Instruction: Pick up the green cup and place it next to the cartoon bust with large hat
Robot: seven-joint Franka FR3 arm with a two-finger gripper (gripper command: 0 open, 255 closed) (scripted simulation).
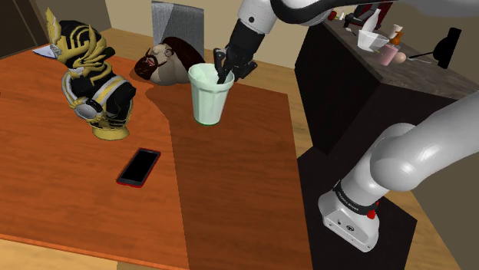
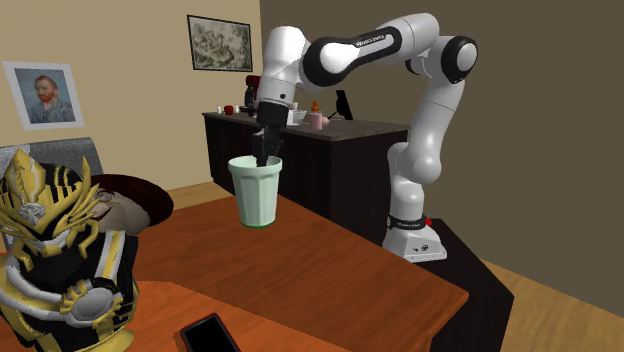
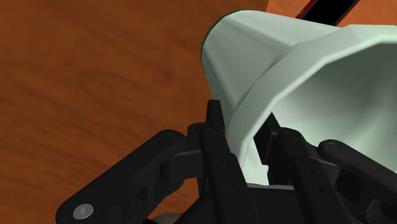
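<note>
A pale green cup [image 1: 209,96] stands upright over the brown wooden table [image 1: 230,192], near its far edge. My gripper [image 1: 223,75] comes down onto the cup's rim and is shut on its wall, one finger inside and one outside. The wrist view shows the cup [image 3: 286,70] clasped between the fingers [image 3: 216,146]. Whether its base touches the table I cannot tell. The cartoon bust with a large dark hat [image 1: 165,57] lies just to the cup's left in the shoulder view. In the second exterior view the cup [image 2: 256,190] hangs under the gripper [image 2: 263,158].
A black and gold armoured bust [image 1: 96,84] stands left of the cup, with a red-edged phone [image 1: 139,166] in front of it. A dark counter [image 1: 368,69] carrying bottles and cups runs behind the arm. A grey chair back [image 1: 176,19] stands beyond the hat bust.
</note>
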